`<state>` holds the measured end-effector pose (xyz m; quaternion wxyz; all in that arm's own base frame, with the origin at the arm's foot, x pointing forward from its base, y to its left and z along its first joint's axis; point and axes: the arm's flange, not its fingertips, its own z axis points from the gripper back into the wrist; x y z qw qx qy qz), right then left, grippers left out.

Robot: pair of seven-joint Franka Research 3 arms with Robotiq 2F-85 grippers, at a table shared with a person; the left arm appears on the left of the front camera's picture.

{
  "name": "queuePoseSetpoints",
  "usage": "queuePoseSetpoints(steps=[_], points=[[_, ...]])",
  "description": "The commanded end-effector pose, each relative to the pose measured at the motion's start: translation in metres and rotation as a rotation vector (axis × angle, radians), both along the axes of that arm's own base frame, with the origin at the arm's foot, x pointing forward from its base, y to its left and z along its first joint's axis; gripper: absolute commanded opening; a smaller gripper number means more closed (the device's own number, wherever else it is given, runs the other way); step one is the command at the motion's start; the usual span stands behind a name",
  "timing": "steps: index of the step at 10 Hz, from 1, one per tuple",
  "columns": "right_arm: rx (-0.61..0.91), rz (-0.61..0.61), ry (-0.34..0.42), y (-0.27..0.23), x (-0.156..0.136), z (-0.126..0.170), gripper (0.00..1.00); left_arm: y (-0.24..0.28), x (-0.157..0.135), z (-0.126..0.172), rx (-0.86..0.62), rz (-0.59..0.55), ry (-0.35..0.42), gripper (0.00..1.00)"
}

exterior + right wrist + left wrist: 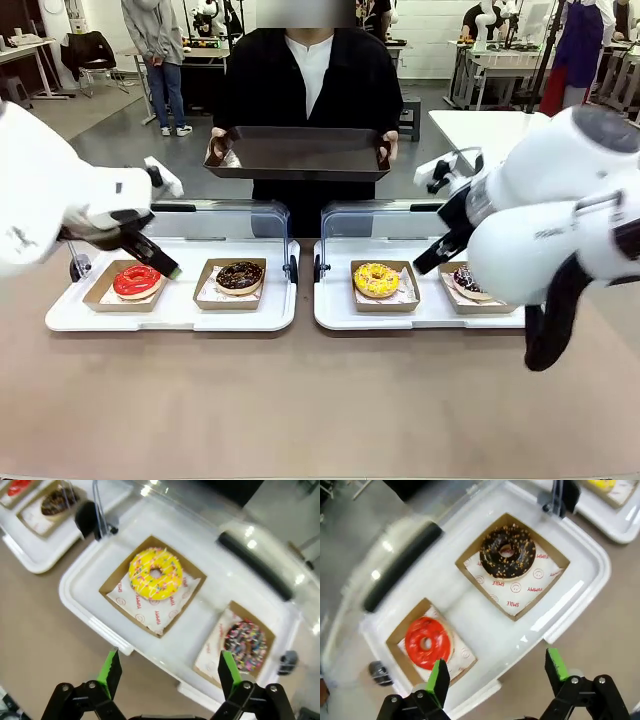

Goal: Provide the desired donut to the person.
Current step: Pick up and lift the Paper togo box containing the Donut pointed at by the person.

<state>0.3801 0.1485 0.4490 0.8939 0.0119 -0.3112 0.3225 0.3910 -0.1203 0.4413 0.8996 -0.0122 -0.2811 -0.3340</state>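
Red donut (415, 641) near spread left jaws

4 brown card boxes (479, 542) lined with white paper (525, 592) printed in red. Left tray (180, 315), white: glossy red donut (137, 280) at the left end, chocolate-brown donut (239, 276) flecked tan. Right tray (420, 315), white: yellow donut (376, 279) and dark donut (245, 639) — both with multicoloured sprinkles. Table (300, 400): tan. The person (300, 70) — black top, white shirt.

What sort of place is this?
Likely a lab staged as a donut counter: the yellow donut in a lidded white case, the person holding out a dark tray, workbenches behind.
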Motion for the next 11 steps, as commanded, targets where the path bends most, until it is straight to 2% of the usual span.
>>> queuePoseSetpoints(steps=[1,3,5,7,8,11], points=[[-0.023,0.048,-0.002,-0.045,-0.056,0.035,1.00,0.039,-0.029,0.051,-0.046,-0.066,0.008,1.00],[-0.052,0.044,0.020,-0.071,-0.074,0.076,1.00,0.064,-0.035,0.092,-0.053,-0.057,0.022,1.00],[-0.055,0.035,0.042,-0.079,-0.080,0.111,1.00,0.070,-0.036,0.129,-0.025,-0.035,0.022,1.00],[-0.123,0.004,0.048,-0.073,-0.075,0.112,1.00,0.066,-0.035,0.138,0.032,0.019,-0.018,1.00],[-0.023,0.029,0.042,-0.079,-0.086,0.114,1.00,0.074,-0.042,0.137,-0.043,-0.029,0.011,1.00],[-0.050,0.025,0.043,-0.079,-0.086,0.118,1.00,0.071,-0.040,0.143,-0.023,-0.017,0.004,1.00]])
